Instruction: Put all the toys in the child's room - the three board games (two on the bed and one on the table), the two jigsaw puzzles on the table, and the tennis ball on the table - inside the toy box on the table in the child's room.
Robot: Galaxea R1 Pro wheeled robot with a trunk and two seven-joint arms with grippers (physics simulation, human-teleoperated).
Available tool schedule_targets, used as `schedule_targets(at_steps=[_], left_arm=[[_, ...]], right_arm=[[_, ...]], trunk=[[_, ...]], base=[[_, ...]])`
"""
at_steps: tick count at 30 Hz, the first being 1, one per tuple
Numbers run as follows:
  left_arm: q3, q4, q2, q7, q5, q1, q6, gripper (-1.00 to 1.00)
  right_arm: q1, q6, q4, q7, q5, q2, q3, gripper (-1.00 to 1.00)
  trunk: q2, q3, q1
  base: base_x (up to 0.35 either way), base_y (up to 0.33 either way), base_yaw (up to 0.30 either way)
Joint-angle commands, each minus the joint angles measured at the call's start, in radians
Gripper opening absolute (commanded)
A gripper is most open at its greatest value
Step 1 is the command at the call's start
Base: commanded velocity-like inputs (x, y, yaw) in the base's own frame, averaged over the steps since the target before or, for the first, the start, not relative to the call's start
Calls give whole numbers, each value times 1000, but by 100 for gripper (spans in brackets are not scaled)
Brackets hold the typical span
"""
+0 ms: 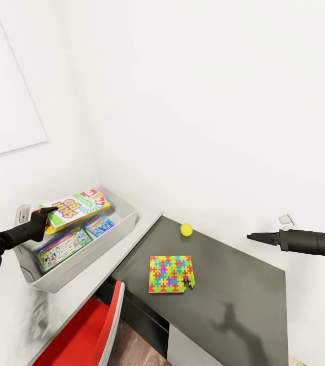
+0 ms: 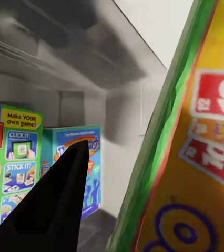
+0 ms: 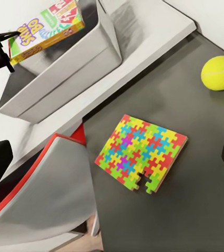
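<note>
My left pincer (image 1: 47, 212) grips the "SKIP BO" game (image 1: 77, 207) by its corner, tilted above the toy box (image 1: 112, 233) so it can drop in beside two games already lying there, one reading "Make YOUR own game!". My right pincer (image 1: 252, 236) hovers clenched and empty over the dark surface (image 1: 238, 290), where a puzzle lies mid-wing and the tennis ball (image 1: 185, 230) sits near the wall edge.

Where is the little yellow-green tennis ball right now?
In the head view, the small yellow-green tennis ball sits on the dark grey desk wing near the wall, just beyond the multicoloured jigsaw square.
</note>
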Motion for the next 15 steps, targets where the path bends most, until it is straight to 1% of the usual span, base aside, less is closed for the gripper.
schedule_targets(at_steps=[1,15], left_arm=[[2,0,0,10,11,-1,3,-100],[2,32,1,3,9,-6,5,-100]], right_arm=[[-1,5,0,3,0,0,0,100],[-1,5,-7,3,0,-1,0,100]], trunk=[[-1,-3,0],[-1,-25,0]], base=[[0,0,0],[0,0,0]])
